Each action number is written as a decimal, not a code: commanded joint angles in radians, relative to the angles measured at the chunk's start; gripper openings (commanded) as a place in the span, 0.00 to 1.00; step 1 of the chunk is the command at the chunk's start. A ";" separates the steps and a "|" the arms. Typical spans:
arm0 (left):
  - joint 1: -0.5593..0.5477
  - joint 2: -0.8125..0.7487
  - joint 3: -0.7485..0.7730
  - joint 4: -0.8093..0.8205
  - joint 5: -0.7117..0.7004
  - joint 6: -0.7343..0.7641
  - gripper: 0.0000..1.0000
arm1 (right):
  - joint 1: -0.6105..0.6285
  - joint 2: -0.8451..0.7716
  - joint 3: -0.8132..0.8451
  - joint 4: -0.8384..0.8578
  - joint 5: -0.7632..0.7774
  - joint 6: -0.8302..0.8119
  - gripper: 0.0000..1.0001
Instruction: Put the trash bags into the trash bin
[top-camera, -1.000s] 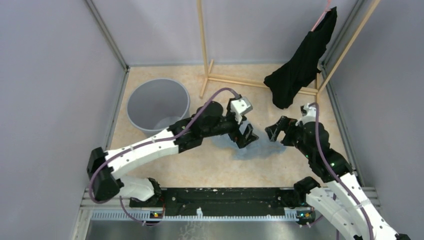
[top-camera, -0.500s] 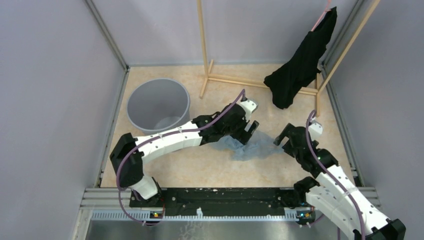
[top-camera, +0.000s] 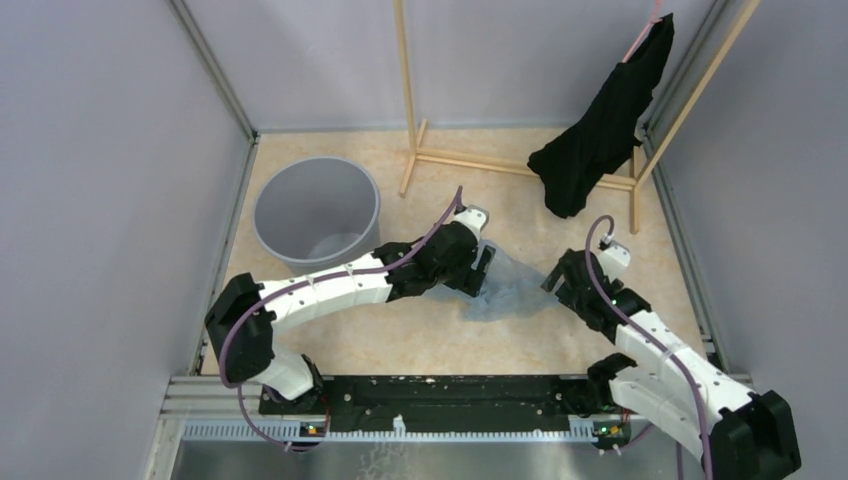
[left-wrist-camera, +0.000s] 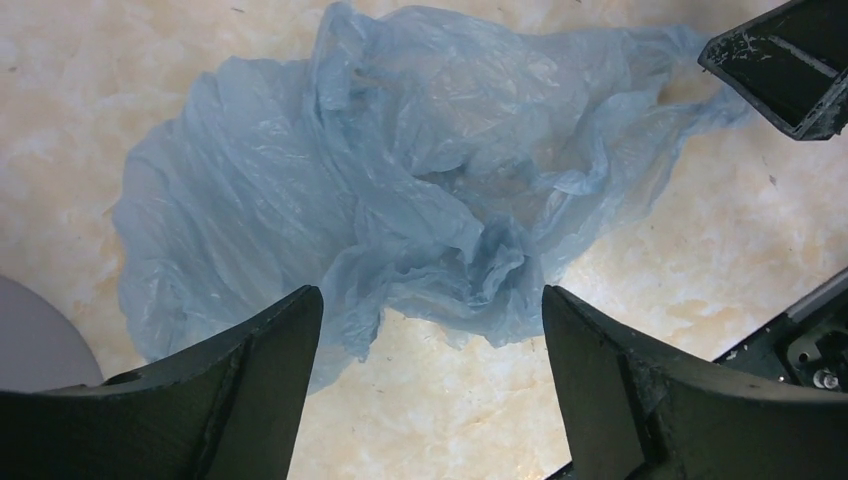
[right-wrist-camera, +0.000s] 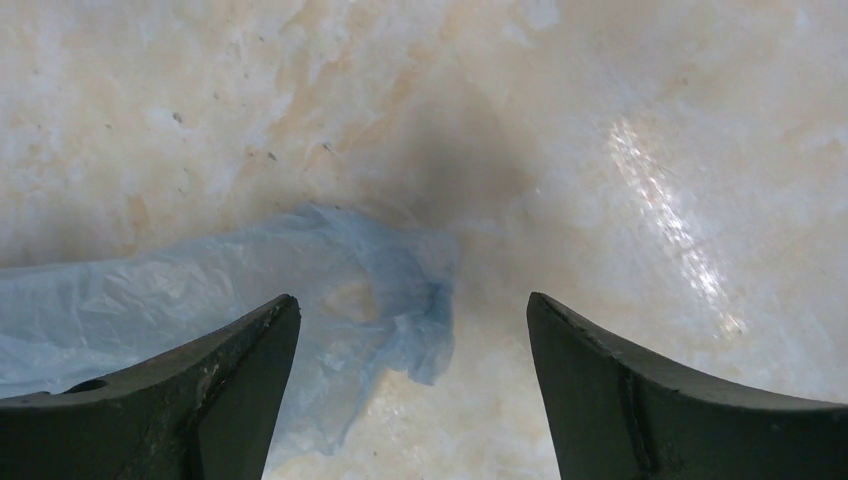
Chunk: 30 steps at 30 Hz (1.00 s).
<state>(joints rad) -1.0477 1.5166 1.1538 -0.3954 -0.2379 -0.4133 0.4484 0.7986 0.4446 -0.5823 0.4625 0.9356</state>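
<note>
The pale-blue translucent trash bag (top-camera: 510, 290) lies crumpled flat on the marbled floor between the two arms. It fills the left wrist view (left-wrist-camera: 400, 190), and its right end shows in the right wrist view (right-wrist-camera: 330, 290). My left gripper (top-camera: 482, 272) is open and low over the bag's left edge; its jaws stand wide apart (left-wrist-camera: 430, 330). My right gripper (top-camera: 555, 280) is open at the bag's right end, jaws wide (right-wrist-camera: 412, 340), nothing held. The round grey trash bin (top-camera: 316, 211) stands upright at the back left, away from the bag.
A wooden rack frame (top-camera: 410, 100) stands at the back, with a black cloth garment (top-camera: 600, 125) hanging at its right. Grey walls close in left, right and back. A black rail (top-camera: 440, 395) runs along the near edge.
Both arms have dropped and drawn back slightly. The left gripper came down over the bag's left edge and the right gripper came down to its right end. The bag lies where it was.
</note>
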 joint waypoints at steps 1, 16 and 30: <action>0.000 -0.014 0.012 -0.019 -0.077 -0.021 0.84 | -0.005 0.068 -0.002 0.151 0.036 -0.039 0.83; 0.000 0.117 -0.001 -0.017 -0.114 -0.059 0.41 | -0.005 0.221 0.003 0.247 -0.050 -0.159 0.48; -0.001 -0.215 -0.094 -0.005 -0.100 -0.070 0.05 | -0.005 -0.144 0.048 0.200 -0.255 -0.339 0.00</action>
<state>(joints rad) -1.0481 1.4769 1.1225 -0.4545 -0.3592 -0.4732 0.4484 0.7898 0.4736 -0.4103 0.3187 0.6788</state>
